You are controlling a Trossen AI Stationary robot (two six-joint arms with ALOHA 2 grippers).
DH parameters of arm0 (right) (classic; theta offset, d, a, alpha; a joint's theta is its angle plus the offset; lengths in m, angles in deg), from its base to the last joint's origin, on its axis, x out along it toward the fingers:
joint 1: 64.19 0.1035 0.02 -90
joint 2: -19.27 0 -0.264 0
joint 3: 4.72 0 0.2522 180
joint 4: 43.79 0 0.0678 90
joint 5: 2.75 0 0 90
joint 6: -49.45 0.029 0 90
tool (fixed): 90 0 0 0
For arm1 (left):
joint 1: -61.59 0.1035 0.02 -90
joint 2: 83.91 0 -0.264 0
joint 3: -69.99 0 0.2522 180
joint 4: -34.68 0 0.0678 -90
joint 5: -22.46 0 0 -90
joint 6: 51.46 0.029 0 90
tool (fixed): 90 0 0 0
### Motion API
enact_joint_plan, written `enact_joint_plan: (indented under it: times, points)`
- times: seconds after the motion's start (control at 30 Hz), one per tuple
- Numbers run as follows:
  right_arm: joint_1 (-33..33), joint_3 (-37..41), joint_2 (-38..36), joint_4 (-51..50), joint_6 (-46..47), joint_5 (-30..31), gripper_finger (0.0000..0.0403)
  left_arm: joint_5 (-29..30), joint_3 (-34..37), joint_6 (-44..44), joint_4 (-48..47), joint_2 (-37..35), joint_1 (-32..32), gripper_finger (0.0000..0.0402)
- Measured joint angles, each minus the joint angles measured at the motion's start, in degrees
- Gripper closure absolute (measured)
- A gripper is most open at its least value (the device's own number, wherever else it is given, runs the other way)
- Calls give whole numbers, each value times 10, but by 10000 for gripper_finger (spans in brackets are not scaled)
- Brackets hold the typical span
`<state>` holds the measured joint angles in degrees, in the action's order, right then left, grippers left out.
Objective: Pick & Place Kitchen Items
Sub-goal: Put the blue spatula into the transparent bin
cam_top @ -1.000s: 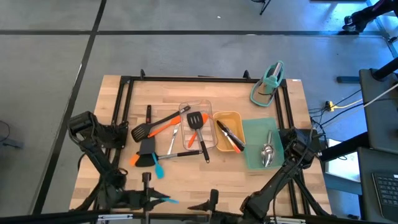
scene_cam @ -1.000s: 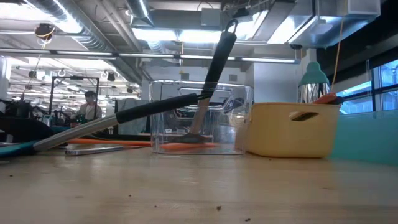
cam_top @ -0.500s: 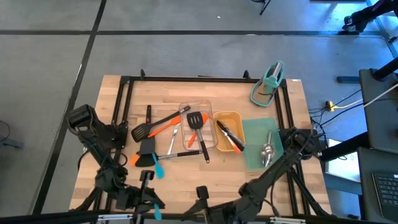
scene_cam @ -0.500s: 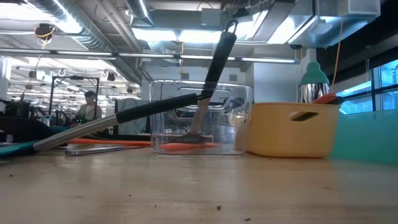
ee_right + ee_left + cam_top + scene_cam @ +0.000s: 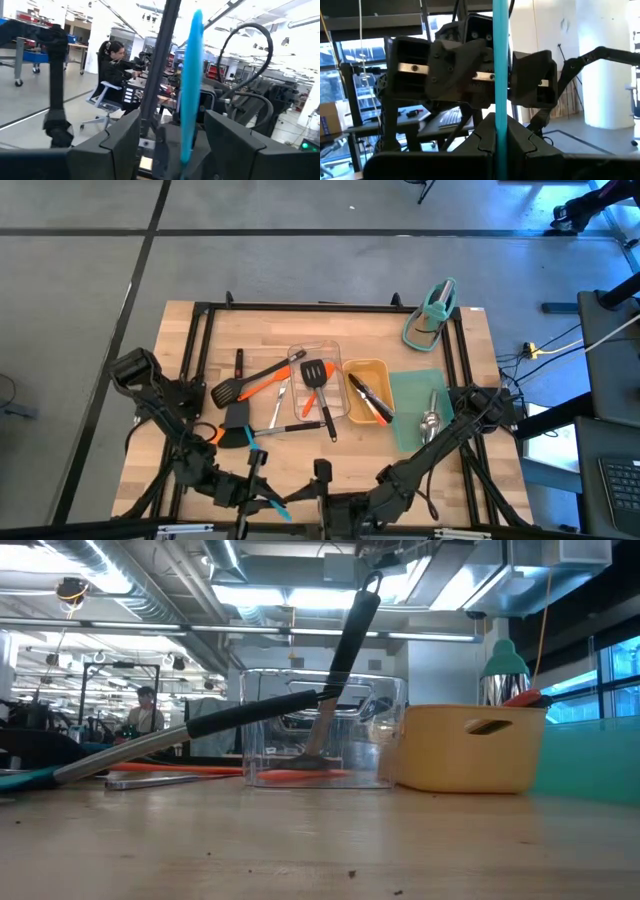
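Left wrist view: slim blue spatula (image 5: 500, 75)

Light wooden plank table (image 5: 330, 320) under a black metal frame (image 5: 205, 330). Yellow plastic rectangular tray (image 5: 365, 372), clear plastic rectangular tray (image 5: 310, 350), teal flat tray (image 5: 410, 395). Black slotted turner with black handle (image 5: 250, 385).

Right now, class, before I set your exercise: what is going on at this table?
A two-armed robot is sorting kitchen utensils. The left gripper, near the table's front edge, is shut on a blue spatula and holds it up. The right gripper is open just beside it, facing it, its fingers either side of that spatula but not closed on it. Other utensils lie around the clear tray, with tongs in the yellow tray and a spoon in the teal tray.
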<state>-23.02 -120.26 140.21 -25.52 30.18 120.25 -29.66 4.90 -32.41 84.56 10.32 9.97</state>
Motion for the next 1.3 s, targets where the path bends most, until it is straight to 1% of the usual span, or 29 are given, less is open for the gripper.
enact_joint_plan:
  times: [0.3,0.4,0.7,0.77,0.83,0.87,0.97,1.03,1.2,1.3]
  points:
    - [-4,0,0,8,19,0,183,31,0,-3,-4,0,-8,395]
    - [-11,0,0,17,22,0,193,34,0,-3,-5,0,-8,395]
    - [-38,0,0,-9,72,-12,301,52,0,-2,-8,0,-7,395]
    - [-41,0,0,-17,82,-13,332,60,0,-3,-8,0,-7,395]
    - [-40,0,0,-21,81,-8,370,68,0,-3,-9,0,-8,395]
    - [-40,0,1,-21,77,-4,380,78,0,-3,-10,0,-10,395]
    - [-34,0,1,-18,60,39,380,105,0,0,-15,0,-15,396]
    - [-29,1,3,-17,39,64,380,130,0,8,-20,0,-20,388]
    - [-17,1,3,-16,-13,114,380,185,0,37,-17,0,-45,342]
    - [-12,1,3,-13,-48,171,380,259,-3,54,-12,-1,-65,311]
